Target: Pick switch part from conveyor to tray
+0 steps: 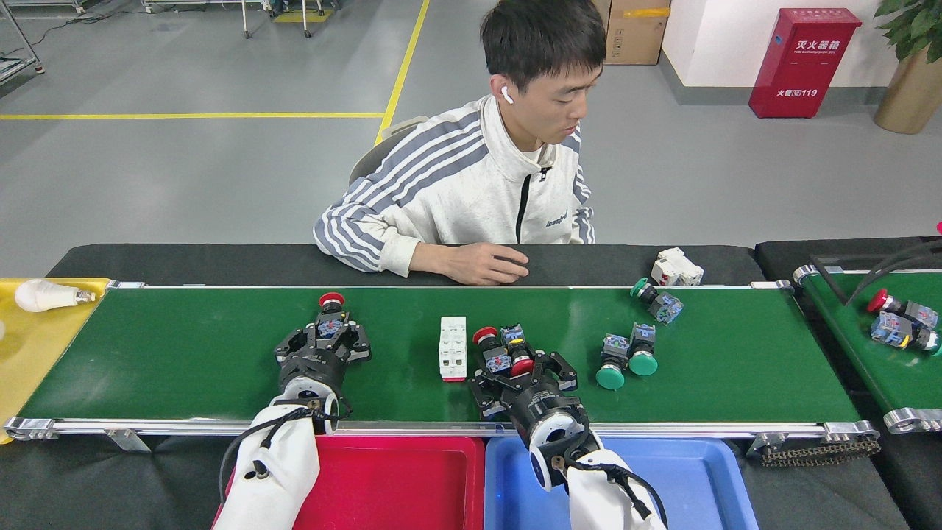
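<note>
Both of our arms are out over the conveyor (184,353), and neither tray holds anything yet, so we judge the task to be at its first picks with nearly all of it left.

Our left hand (324,344) sits on the near-left part of the belt with its fingers either side of a red-capped switch part (330,316); the fingers are closing on the body, though the contact itself is hard to read from this angle. Our right hand (524,372) is near the middle of the belt, fingers around the near end of a pair of red-capped switch parts (504,352) that lie touching each other. Whether it has begun to squeeze we cannot tell.

Just left of that pair stands a white block part (452,347). Further right lie two green-capped switch parts (625,357) side by side, and one more green-capped part (657,300) near the far rail. A white part (677,268) rests on the black desk (184,261) beyond the belt.

The red tray (412,486) lies just near of the belt under our left arm, the blue tray (699,486) under our right. Both show bare floors. What remains, as we judge it: lift, carry back to the trays, then repeat for the others. A person (486,184) sits at the far side, one hand resting on the desk.
</note>
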